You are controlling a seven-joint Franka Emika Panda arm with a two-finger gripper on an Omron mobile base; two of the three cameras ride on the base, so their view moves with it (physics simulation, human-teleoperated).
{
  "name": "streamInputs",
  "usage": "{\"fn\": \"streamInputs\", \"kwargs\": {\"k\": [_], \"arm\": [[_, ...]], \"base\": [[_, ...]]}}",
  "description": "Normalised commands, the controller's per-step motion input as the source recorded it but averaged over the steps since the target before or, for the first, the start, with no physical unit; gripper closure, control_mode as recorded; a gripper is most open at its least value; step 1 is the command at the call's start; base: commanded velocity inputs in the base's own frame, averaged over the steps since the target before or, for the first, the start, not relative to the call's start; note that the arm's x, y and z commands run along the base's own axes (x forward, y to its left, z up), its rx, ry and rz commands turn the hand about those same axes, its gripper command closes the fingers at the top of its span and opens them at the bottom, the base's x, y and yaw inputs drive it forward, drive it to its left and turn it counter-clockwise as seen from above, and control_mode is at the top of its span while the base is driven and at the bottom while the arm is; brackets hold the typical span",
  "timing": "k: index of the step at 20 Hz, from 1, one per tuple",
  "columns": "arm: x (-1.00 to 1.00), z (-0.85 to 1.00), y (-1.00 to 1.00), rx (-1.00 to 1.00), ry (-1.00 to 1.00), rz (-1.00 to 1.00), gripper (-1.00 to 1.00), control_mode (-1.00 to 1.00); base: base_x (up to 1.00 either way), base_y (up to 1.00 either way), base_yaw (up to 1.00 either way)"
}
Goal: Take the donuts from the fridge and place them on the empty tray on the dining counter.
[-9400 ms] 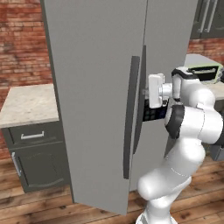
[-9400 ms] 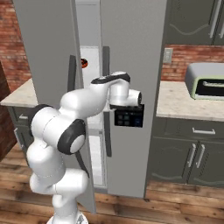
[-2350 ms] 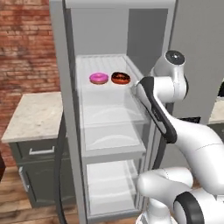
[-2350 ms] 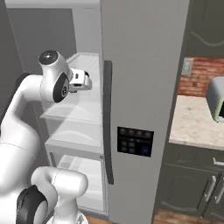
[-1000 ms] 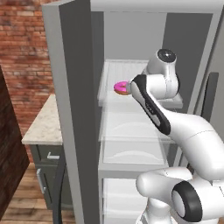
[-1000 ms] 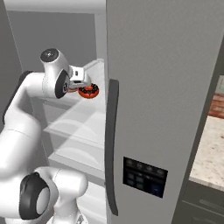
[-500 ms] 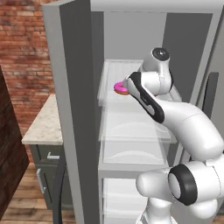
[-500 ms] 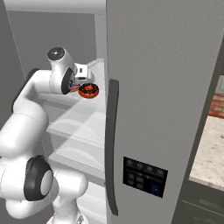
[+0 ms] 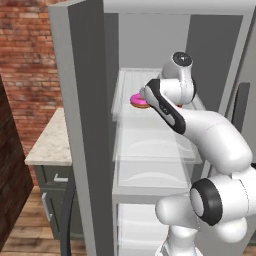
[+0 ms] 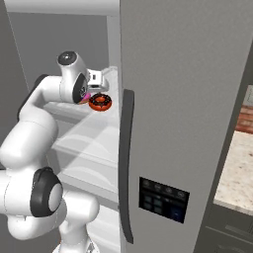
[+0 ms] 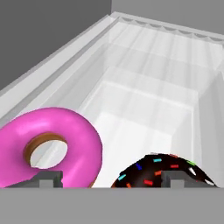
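The fridge (image 9: pixel 85 125) stands with its left door swung open, and my arm reaches onto an upper glass shelf (image 11: pixel 144 100). The pink donut (image 11: pixel 48 148) and the chocolate-brown donut (image 11: pixel 162 173) with sprinkles lie side by side on that shelf, just in front of my hand. My gripper (image 11: pixel 111 179) is open and wide, one fingertip low before each donut, holding nothing. From the left base view the pink donut (image 9: pixel 137 100) peeks out beside my forearm. In the right base view the chocolate donut (image 10: pixel 100 102) lies just under my wrist. Tray and dining counter are out of view.
The fridge's right door (image 10: pixel 188 99) is closed, with a long dark handle (image 10: pixel 126 163) and a dispenser panel (image 10: pixel 163 200). Lower glass shelves (image 9: pixel 155 150) sit under my arm. A speckled wall counter (image 9: pixel 47 145) over dark cabinets and a brick wall (image 9: pixel 30 60) lie left.
The left fridge door has come open and the views have shifted closer. Over the last second my hand has edged deeper over the shelf, rising slightly over the donuts.
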Motion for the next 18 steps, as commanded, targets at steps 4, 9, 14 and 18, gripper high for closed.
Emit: {"fn": "streamInputs", "kwargs": {"k": [4, 9, 14, 18], "arm": [[0.04, 0.0, -0.22, 0.0, 0.0, -0.04, -1.0, -1.0], [0.03, -0.01, -0.27, 0.0, 0.0, -0.11, -1.0, -1.0], [0.0, 0.0, -0.44, 0.03, 0.09, -0.14, -1.0, -1.0], [-0.02, 0.0, -0.29, 0.09, 0.1, -0.09, -1.0, -1.0]], "base": [[0.0, 0.0, 0.0], [0.0, 0.0, 0.0], [0.0, 0.0, 0.0], [0.0, 0.0, 0.0]]}}
